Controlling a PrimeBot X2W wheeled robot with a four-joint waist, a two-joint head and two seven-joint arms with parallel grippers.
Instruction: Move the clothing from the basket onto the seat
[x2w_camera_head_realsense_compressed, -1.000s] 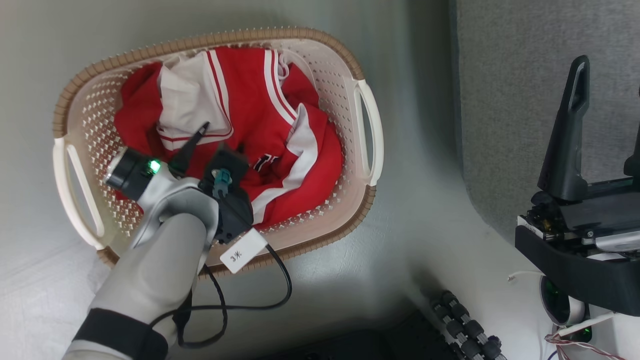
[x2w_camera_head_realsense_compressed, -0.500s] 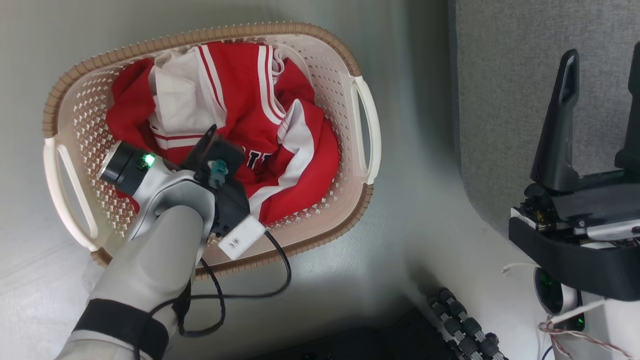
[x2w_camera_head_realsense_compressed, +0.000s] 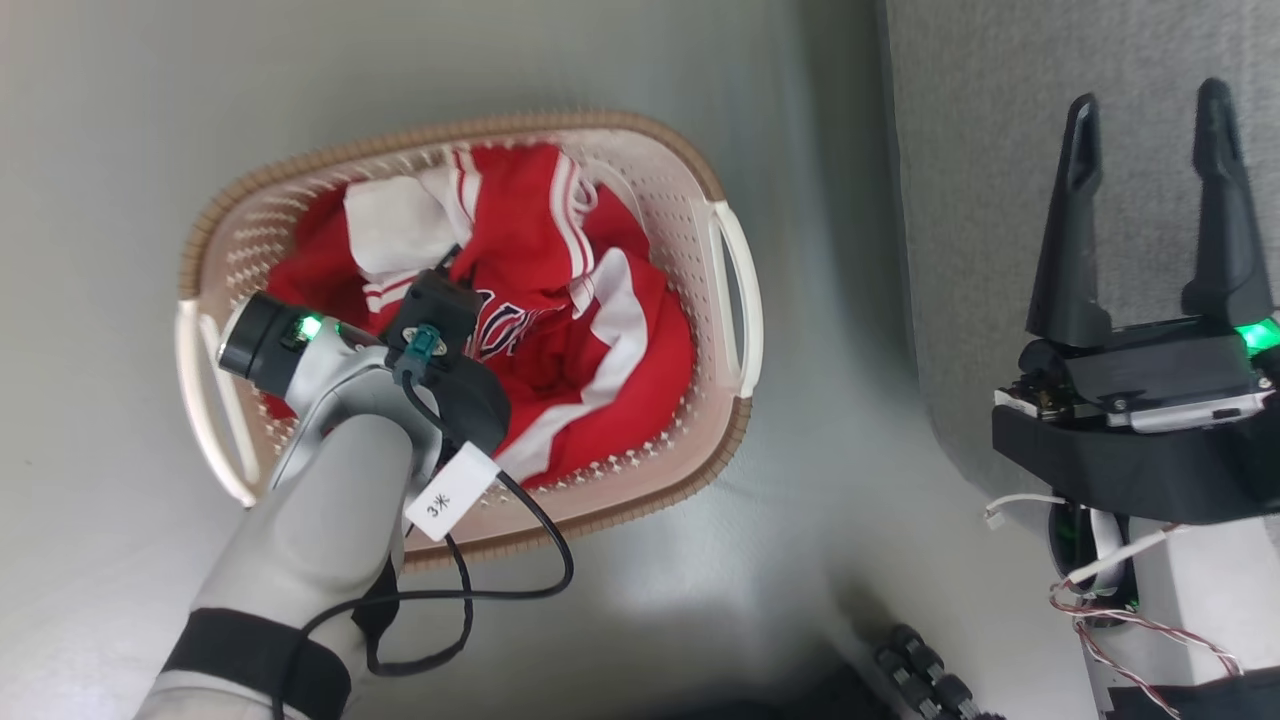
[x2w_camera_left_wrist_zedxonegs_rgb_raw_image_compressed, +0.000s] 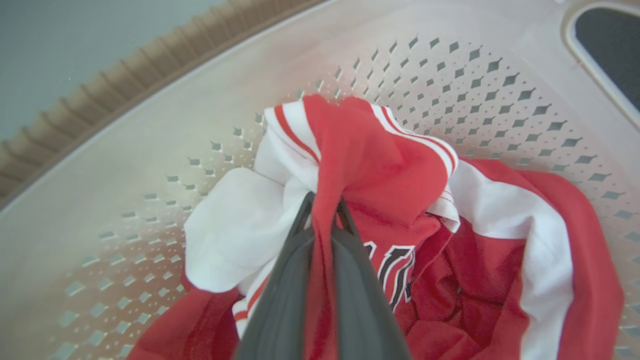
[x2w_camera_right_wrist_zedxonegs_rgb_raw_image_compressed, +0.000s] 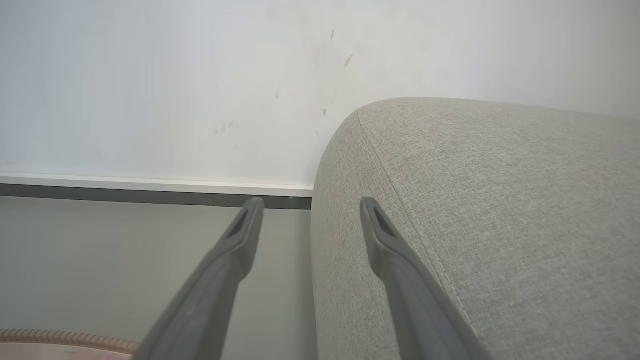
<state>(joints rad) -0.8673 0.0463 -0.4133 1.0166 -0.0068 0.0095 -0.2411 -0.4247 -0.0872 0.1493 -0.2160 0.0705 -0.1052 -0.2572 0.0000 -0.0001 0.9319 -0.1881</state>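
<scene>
The cream perforated basket (x2w_camera_head_realsense_compressed: 450, 130) with a brown rim stands on the floor, left of the grey sofa seat (x2w_camera_head_realsense_compressed: 1000, 150). Red clothing (x2w_camera_head_realsense_compressed: 580, 340) with white trim and black lettering lies bunched inside it. My left gripper (x2w_camera_head_realsense_compressed: 450, 258) reaches down into the basket. In the left wrist view, the left gripper (x2w_camera_left_wrist_zedxonegs_rgb_raw_image_compressed: 322, 200) is shut on a raised fold of the red-and-white clothing (x2w_camera_left_wrist_zedxonegs_rgb_raw_image_compressed: 390, 165), close to the basket wall (x2w_camera_left_wrist_zedxonegs_rgb_raw_image_compressed: 150, 150). My right gripper (x2w_camera_head_realsense_compressed: 1150, 100) stands open and empty over the seat edge. The right gripper (x2w_camera_right_wrist_zedxonegs_rgb_raw_image_compressed: 311, 202) points past the seat's rounded corner (x2w_camera_right_wrist_zedxonegs_rgb_raw_image_compressed: 500, 200).
A black cable with a white tag (x2w_camera_head_realsense_compressed: 450, 495) loops from my left wrist over the basket's near rim. A black linked part (x2w_camera_head_realsense_compressed: 930, 670) lies on the floor at the bottom. A white wall with a dark baseboard (x2w_camera_right_wrist_zedxonegs_rgb_raw_image_compressed: 150, 192) stands behind the seat.
My left gripper has shut on the clothing and lifted a fold, which is now bunched upward. The head view has shifted, so both right fingers now show.
</scene>
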